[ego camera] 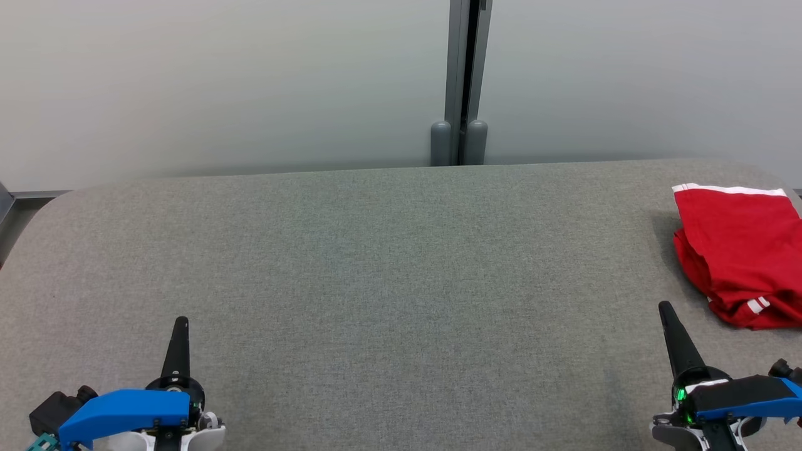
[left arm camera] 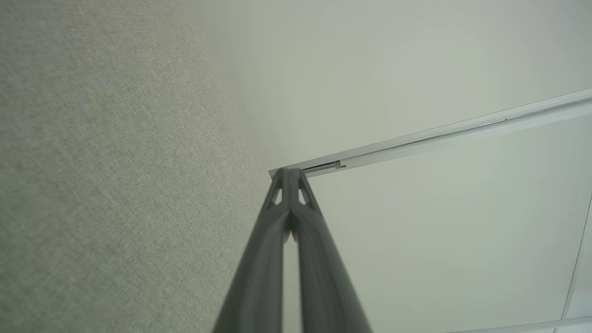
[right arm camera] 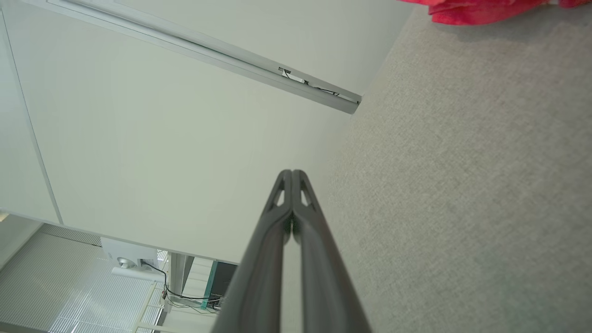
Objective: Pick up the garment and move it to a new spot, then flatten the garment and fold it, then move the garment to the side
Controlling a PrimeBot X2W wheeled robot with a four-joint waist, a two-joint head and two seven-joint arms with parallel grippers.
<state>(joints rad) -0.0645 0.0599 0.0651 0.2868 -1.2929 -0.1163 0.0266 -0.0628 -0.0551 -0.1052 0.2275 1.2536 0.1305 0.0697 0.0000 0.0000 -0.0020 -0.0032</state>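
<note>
Red garment point(ego camera: 739, 250) on worktop point(ego camera: 376, 250) far right, near my right hand point(ego camera: 665, 308), not touching; it and left hand point(ego camera: 180, 322) closed, empty.

Looks like an office test room: a grey felt-covered worktop point(ego camera: 401, 263), pale partition panels point(ego camera: 250, 81) past the fingers point(ego camera: 177, 351) joined by a grey metal post point(ego camera: 463, 81), and a white device point(right arm camera: 127, 254) with trailing cables.

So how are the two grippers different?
The right gripper sits near the red garment; the left gripper is far from it. The right one leans; the left points almost straight ahead. Both are shut, empty, with blue covers.
</note>
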